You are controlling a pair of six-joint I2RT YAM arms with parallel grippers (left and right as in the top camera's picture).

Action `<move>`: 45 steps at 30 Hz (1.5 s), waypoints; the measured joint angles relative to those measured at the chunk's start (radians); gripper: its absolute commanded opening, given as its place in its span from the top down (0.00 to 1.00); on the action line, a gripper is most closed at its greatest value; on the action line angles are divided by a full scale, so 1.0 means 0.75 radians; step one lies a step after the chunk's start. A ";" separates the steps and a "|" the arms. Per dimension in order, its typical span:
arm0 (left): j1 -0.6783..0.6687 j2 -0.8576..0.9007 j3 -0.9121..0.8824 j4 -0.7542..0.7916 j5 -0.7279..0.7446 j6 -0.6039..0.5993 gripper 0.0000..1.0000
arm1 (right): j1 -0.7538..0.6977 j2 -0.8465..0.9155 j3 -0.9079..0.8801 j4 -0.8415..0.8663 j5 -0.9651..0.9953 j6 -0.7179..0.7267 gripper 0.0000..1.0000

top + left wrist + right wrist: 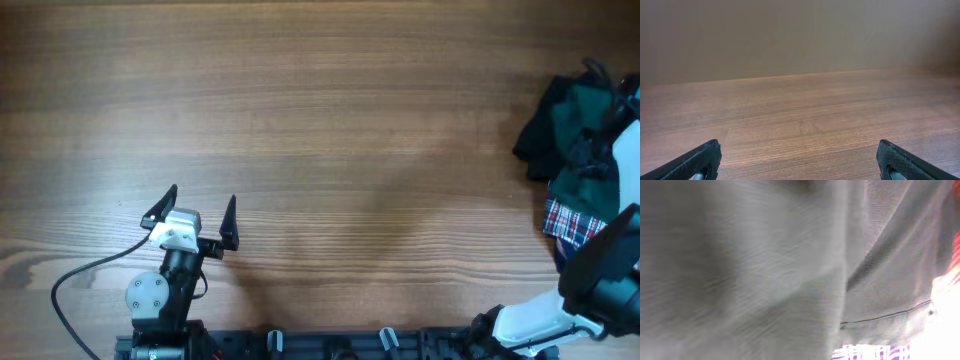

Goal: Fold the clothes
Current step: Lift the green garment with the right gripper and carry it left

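A wooden table [320,100] seen from above, with two robot arms mounted along its near edge. Three pieces of cloth lie bunched in one pile at the table's right edge, towards the far right corner.

The one dark green garment [585,125], plain and crumpled, sits in the middle of the pile. One black or navy garment [537,130] touches its left side. One red, white and blue plaid cloth [575,220] pokes out from under its near side.

The left arm [160,290] stands at the near edge, left of centre, well apart from the pile. The left pincer [198,210] is released, and its two dark fingers [697,162] are spread wide over bare wood with nothing between them. One black cable [70,285] loops on the table beside this arm.

The right arm [600,270] reaches from the near right corner towards the pile and runs off the picture's right edge. The right pincer itself is partly in sight and is clenched. Whether cloth is caught in it cannot be told. Its wrist camera is pressed close to blurred grey-green fabric, with a strip of plaid at the bottom.
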 measured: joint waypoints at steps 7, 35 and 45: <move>0.000 0.000 0.000 0.000 0.000 0.000 0.00 | -0.003 -0.197 0.015 0.006 -0.135 0.001 0.96; 0.000 0.000 -0.001 0.000 0.000 0.000 0.00 | 0.270 -0.474 0.424 0.070 -0.875 0.256 0.96; 0.000 0.000 0.000 0.000 0.000 0.000 0.00 | 0.673 -0.452 0.453 0.235 -0.908 0.443 0.96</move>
